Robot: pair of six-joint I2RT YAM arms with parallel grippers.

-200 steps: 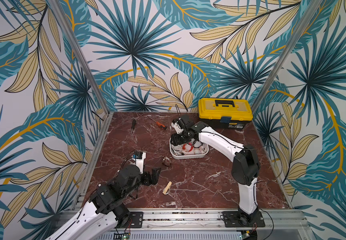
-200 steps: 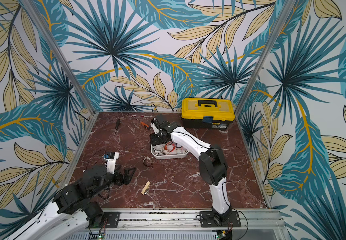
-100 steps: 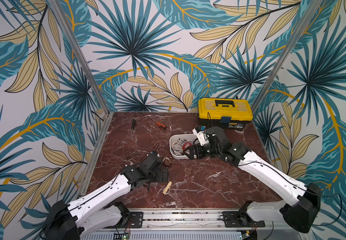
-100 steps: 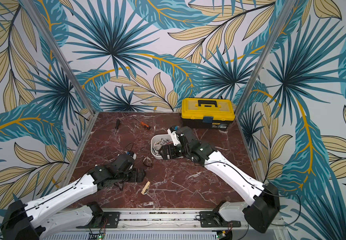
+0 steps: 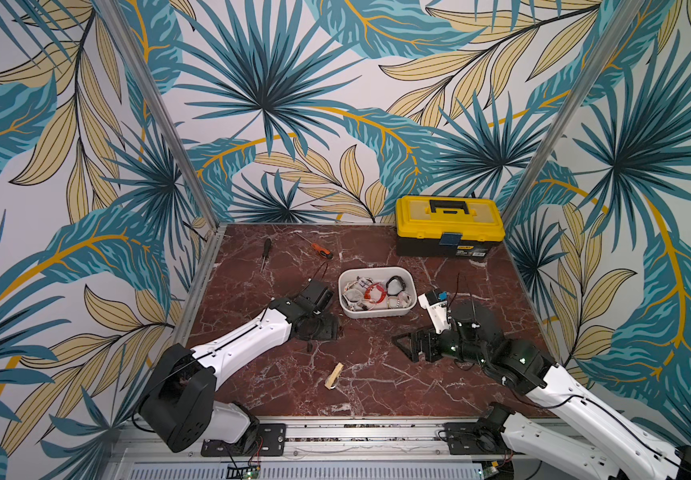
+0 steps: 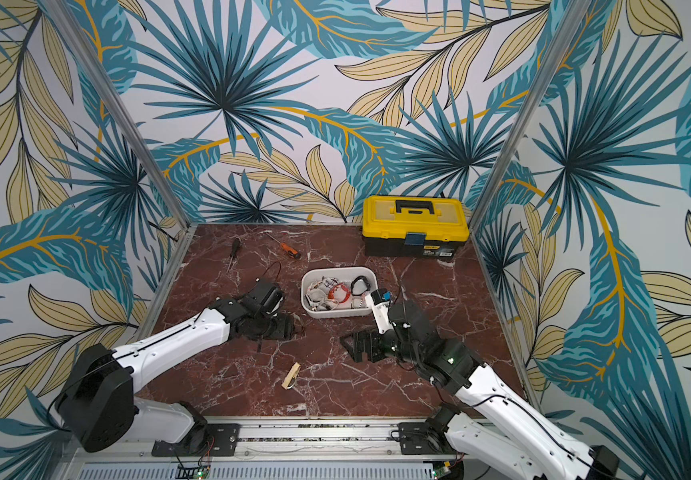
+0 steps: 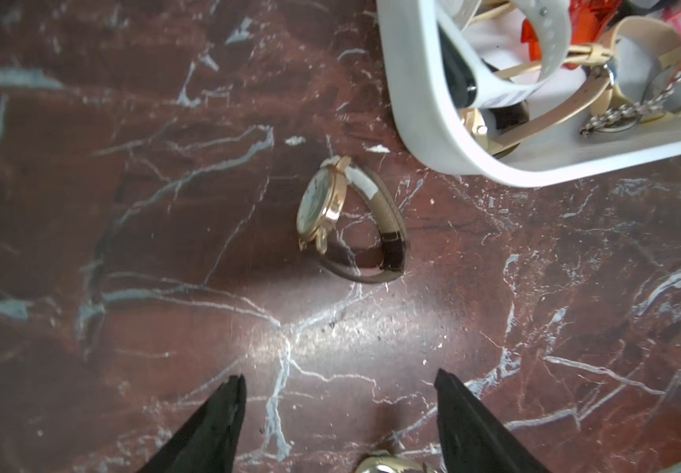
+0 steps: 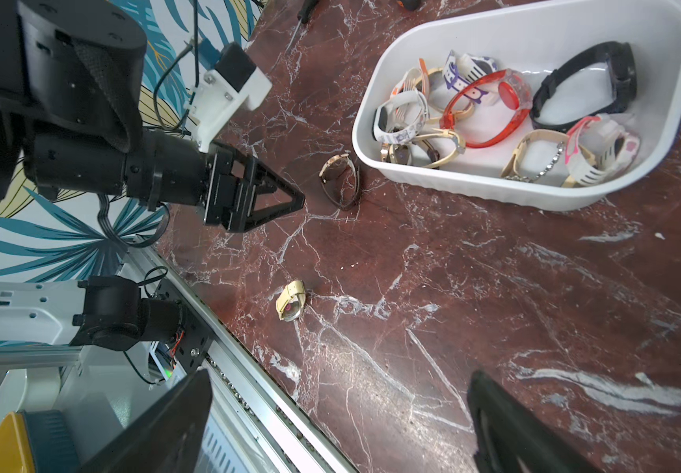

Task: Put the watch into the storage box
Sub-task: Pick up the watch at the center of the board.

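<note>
The right gripper (image 5: 404, 347) has left the storage box (image 5: 377, 312) for the frame's lower right, jaws apart and empty. The left gripper (image 7: 339, 374), jaws apart, now faces the brown-strapped watch (image 7: 347, 221), which lies ungrasped just beside the box's wall.

In both top views we cannot make out the brown-strapped watch (image 7: 351, 221), lost against the dark left gripper (image 5: 331, 328). The left wrist view cuts the storage box (image 7: 425, 123) off at its edge and shows only a sliver of the other watch on the table. The right wrist view clips a black screwdriver (image 8: 306, 10), and the dials in the box are too small to read
</note>
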